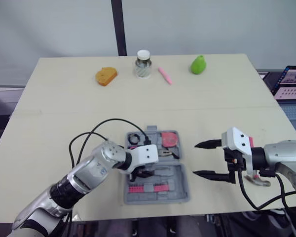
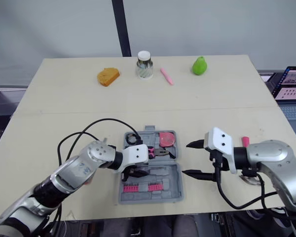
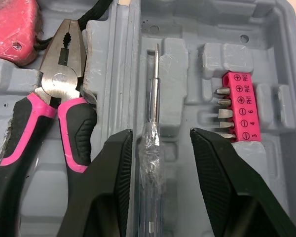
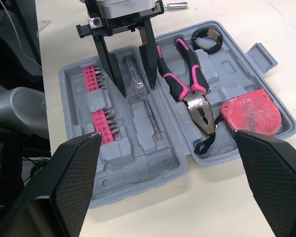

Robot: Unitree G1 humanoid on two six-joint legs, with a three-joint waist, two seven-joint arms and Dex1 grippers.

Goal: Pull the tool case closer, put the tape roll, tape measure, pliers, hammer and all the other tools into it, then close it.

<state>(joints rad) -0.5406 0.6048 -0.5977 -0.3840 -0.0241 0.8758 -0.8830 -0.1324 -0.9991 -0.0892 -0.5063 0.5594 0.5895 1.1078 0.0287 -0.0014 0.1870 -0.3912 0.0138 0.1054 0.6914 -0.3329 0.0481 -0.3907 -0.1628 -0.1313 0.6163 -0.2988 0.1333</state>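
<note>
The grey tool case (image 1: 182, 190) lies open near the table's front middle. In it are pink-handled pliers (image 3: 59, 84), a red tape measure (image 4: 249, 113), a black tape roll (image 4: 207, 39), pink bit holders (image 3: 239, 106) and a clear-handled screwdriver (image 3: 153, 143). My left gripper (image 3: 160, 133) is open inside the case, one finger on each side of the screwdriver's handle, which rests in its slot. My right gripper (image 1: 196, 159) hangs open and empty just right of the case. A pink-handled tool (image 2: 245, 141) lies partly hidden under my right forearm.
Along the table's far edge stand an orange bread-like item (image 1: 106, 76), a jar (image 1: 143, 64), a pink pen (image 1: 165, 75) and a green pear (image 1: 199, 64). A laptop (image 1: 291, 84) sits off the right side. A black cable (image 1: 89, 136) loops from my left arm.
</note>
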